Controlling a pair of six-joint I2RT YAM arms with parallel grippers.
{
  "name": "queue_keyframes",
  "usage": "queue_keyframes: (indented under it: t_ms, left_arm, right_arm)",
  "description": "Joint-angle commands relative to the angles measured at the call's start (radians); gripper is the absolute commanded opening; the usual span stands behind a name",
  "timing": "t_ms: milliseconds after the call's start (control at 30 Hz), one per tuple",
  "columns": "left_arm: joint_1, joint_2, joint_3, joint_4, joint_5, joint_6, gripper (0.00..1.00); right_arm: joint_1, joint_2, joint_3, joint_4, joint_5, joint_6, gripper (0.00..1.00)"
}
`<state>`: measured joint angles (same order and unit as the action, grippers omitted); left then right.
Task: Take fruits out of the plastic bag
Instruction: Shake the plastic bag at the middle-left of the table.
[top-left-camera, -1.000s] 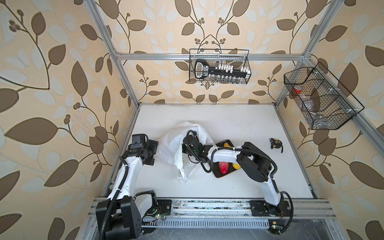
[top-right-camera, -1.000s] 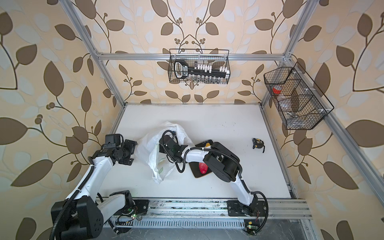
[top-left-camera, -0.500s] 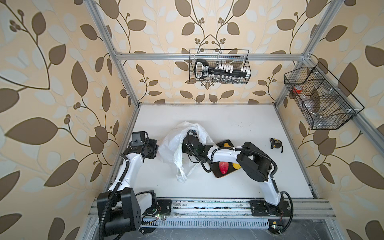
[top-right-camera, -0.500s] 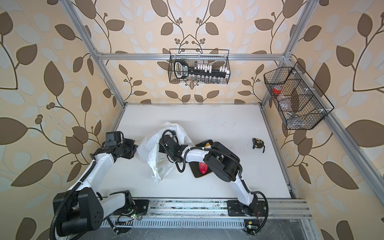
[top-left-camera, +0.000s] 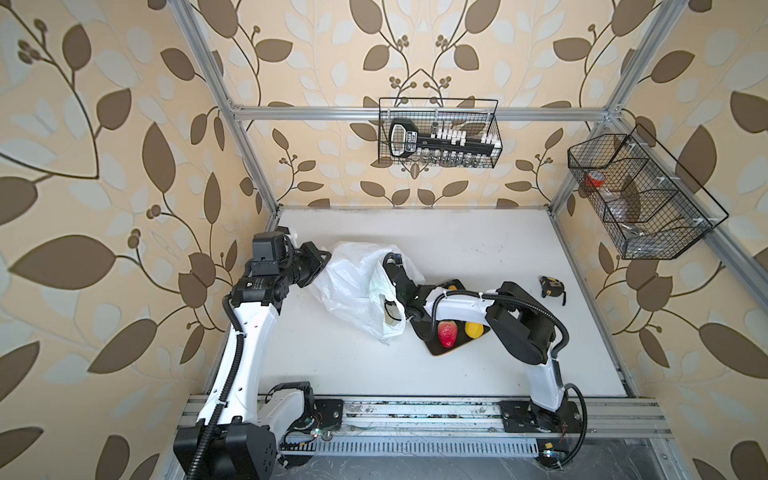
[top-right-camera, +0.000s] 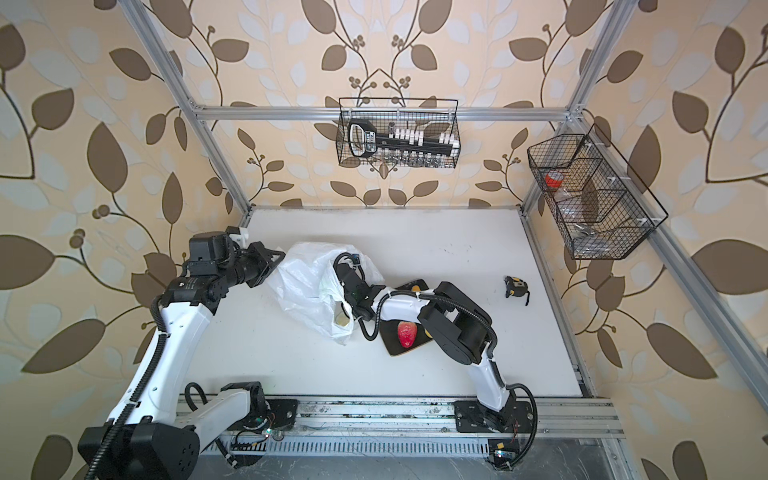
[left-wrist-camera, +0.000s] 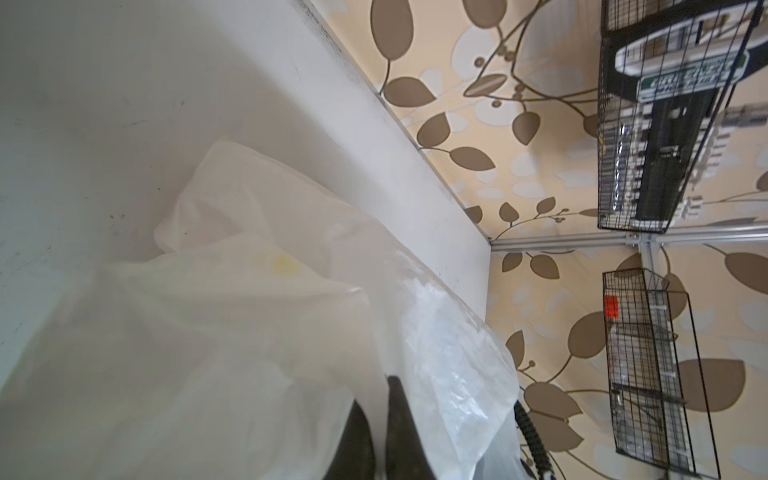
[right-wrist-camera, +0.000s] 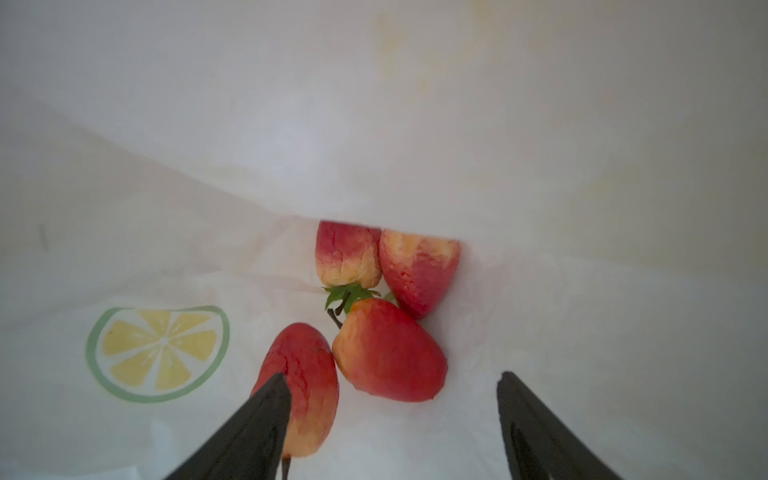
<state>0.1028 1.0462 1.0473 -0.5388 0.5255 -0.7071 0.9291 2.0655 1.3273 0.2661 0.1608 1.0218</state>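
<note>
Shut tight, the left gripper has a fold of the plastic bag pinched between its dark fingers; in both top views it meets the bag at the side farthest from the right arm. The right gripper is deep inside the bag, its jaws spread wide with nothing held; one finger overlaps the nearest fruit, and whether it touches I cannot tell.

The white table carries everything; the bag lies crumpled left of centre with its mouth toward the right arm, whose wrist disappears under the film. Inside, a lemon-slice print shows on the film. Just beside the bag's mouth lies the black tray, partly under the right arm.

Four red-and-yellow fruits lie in the bag, clustered and touching: two in front and two behind, the rear pair half covered by a fold, with green leaves between them. On the tray a red fruit and a yellow fruit lie side by side; a second yellow fruit sits at the tray's far end, mostly hidden by the arm. A small black-and-yellow tape measure sits well apart from all this, near the table's right edge.
</note>
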Motion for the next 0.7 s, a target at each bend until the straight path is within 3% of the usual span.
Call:
queue_keyframes:
  t_ms: [0,100,167,300,500,667]
  left_arm:
    - [-0.008,-0.018,0.011,-0.049,0.079,0.115,0.09]
    - [-0.008,-0.025,0.001,-0.096,-0.03,0.124,0.07]
    - [-0.005,-0.031,-0.033,-0.114,-0.119,0.095,0.01]
    - [-0.002,-0.022,-0.129,-0.123,-0.211,0.008,0.0]
    - [-0.002,-0.024,-0.204,-0.08,-0.186,-0.033,0.0]
    - [-0.041,-0.035,-0.152,0.017,0.016,0.019,0.0]
  right_arm:
    - [0.002,-0.017,-0.031,0.001,0.013,-0.014,0.79]
    - [0.001,-0.011,-0.032,0.002,0.007,-0.021,0.79]
    - [0.001,-0.008,-0.031,0.001,0.007,-0.03,0.79]
    - [0.009,-0.004,-0.015,-0.019,0.018,-0.069,0.79]
    - [0.037,0.041,0.07,-0.112,0.051,-0.155,0.8]
    - [0.053,0.055,0.089,-0.131,0.08,-0.183,0.82]
